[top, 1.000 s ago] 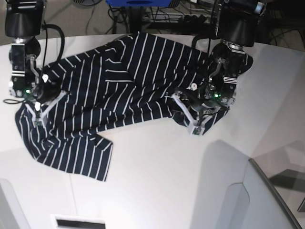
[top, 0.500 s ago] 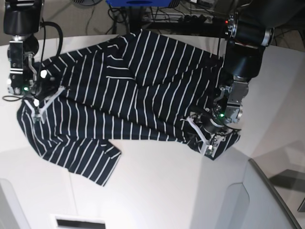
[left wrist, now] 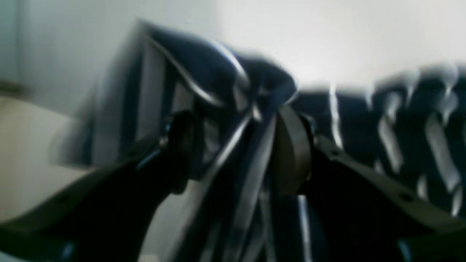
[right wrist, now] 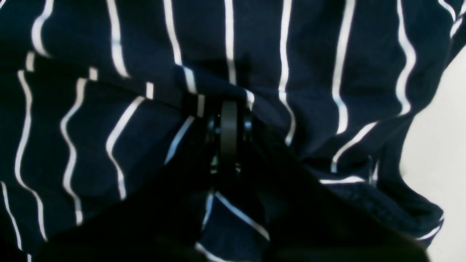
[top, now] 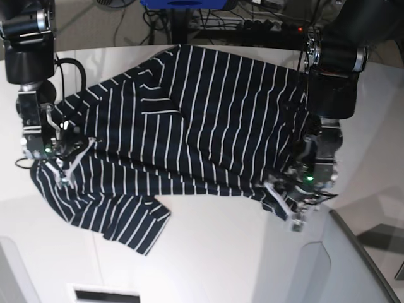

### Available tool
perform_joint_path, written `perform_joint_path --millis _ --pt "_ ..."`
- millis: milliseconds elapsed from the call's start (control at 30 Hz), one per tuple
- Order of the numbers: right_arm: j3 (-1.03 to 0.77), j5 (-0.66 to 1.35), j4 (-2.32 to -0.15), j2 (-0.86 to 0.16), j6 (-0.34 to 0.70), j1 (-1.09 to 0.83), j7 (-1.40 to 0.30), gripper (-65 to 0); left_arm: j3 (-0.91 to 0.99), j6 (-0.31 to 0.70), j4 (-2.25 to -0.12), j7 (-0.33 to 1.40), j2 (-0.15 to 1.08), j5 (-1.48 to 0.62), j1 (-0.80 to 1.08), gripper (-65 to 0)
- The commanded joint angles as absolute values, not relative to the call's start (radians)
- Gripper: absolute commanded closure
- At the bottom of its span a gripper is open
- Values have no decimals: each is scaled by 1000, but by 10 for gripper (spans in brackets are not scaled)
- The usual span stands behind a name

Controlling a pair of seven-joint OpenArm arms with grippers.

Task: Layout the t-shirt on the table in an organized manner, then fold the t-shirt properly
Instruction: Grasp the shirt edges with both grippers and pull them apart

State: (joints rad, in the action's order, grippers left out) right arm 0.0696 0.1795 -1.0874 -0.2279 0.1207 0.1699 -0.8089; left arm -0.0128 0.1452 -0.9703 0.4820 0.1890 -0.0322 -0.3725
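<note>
The t-shirt (top: 189,126), dark navy with thin white stripes, lies spread across the back half of the white table (top: 214,252). One sleeve points toward the front left. On the right of the base view, my left gripper (top: 291,211) is part open on the shirt's edge. The left wrist view, which is blurred, shows bunched fabric (left wrist: 251,109) between the fingers (left wrist: 291,153). At the shirt's left side, my right gripper (top: 63,169) is shut on a fold. In the right wrist view its pads (right wrist: 228,131) meet on striped cloth (right wrist: 309,54).
A grey curved panel (top: 344,259) rises at the front right, close to my left gripper. A white slotted piece (top: 104,293) sits at the front edge. Cables and a blue object (top: 183,5) lie behind the table's far edge.
My left gripper has moved toward the table's front and right, dragging the shirt's edge with it. The right gripper shifted slightly frontward. The shirt now lies wider and flatter.
</note>
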Motion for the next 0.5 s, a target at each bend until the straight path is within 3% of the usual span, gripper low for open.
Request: perform_joint_path --millis 0,267,467 --pt "67 186 -1093 -249 120 191 -809 -15 22 139 -1061 483 200 -36 -375 -334" --pt "68 186 -1090 -260 122 240 -776 -15 51 140 -1581 713 171 -36 -170 -334" --pt "70 186 -1096 -255 139 271 -750 -15 50 140 -1662 716 84 -25 12 -334"
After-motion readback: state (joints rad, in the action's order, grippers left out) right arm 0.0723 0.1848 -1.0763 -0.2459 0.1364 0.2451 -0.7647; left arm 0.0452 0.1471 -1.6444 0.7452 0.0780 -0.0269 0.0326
